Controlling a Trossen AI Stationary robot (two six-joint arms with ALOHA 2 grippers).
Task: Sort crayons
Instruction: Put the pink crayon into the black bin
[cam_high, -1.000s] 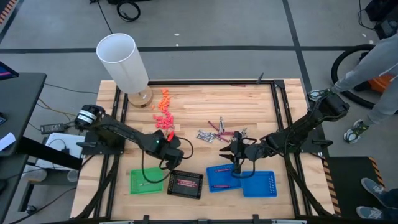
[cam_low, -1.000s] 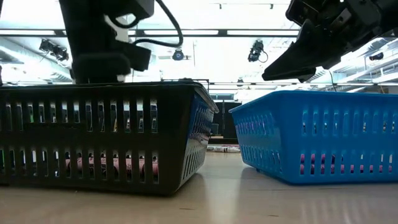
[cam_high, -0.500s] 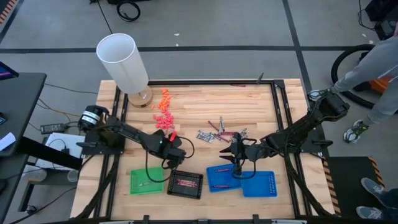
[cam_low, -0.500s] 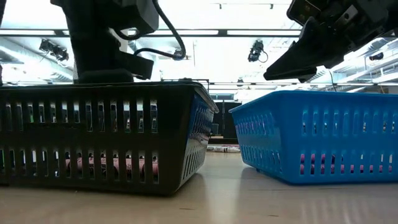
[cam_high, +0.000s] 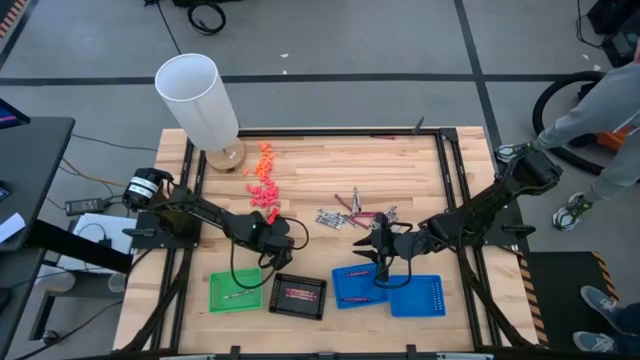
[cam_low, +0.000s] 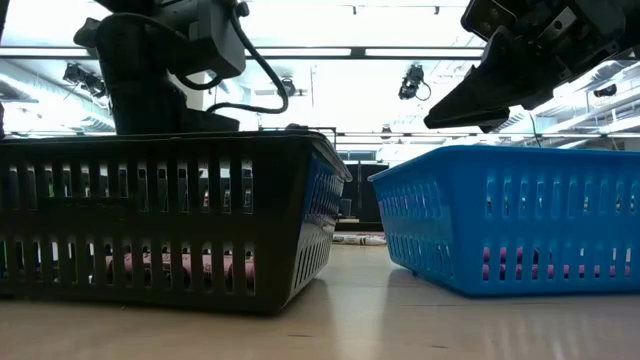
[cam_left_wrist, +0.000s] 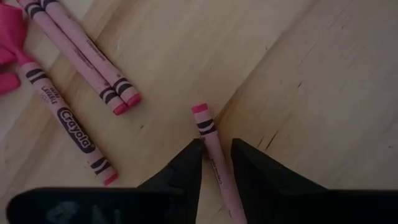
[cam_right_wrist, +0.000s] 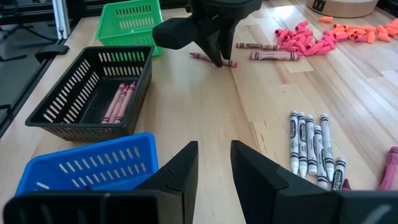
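The only legible writing is the word "Crayola" on the wrapper of a loose pink crayon (cam_left_wrist: 68, 121) lying on the wooden table (cam_left_wrist: 311, 74). Just beside it lies a pair of pink crayons (cam_left_wrist: 84, 56), side by side and touching.

The left gripper (cam_left_wrist: 216, 163) is lowered to the tabletop, its two fingers closing around a single pink crayon (cam_left_wrist: 208, 140) that lies flat on the wood. In the high view this gripper (cam_high: 272, 232) sits just beyond the black tray (cam_high: 298, 294), near the scatter of chunky pink pieces (cam_high: 264, 193).

The right gripper (cam_right_wrist: 214, 163) hovers over open wood with its fingers slightly apart and nothing between them. The blue tray (cam_right_wrist: 87, 167) is just beside it.

Task items are distributed as follows:
- Black tray (cam_right_wrist: 87, 87): several pink crayons (cam_right_wrist: 118, 102).
- Blue tray (cam_high: 358, 285): a few reddish crayons.
- Green tray (cam_high: 234, 292): one crayon.
- Table centre: a row of silver-grey crayons (cam_right_wrist: 314, 146), with a maroon crayon (cam_right_wrist: 387, 167) near it.

A tall white cylinder (cam_high: 197, 98) stands at the far left corner. A person's legs (cam_high: 600, 100) show beyond the right edge.
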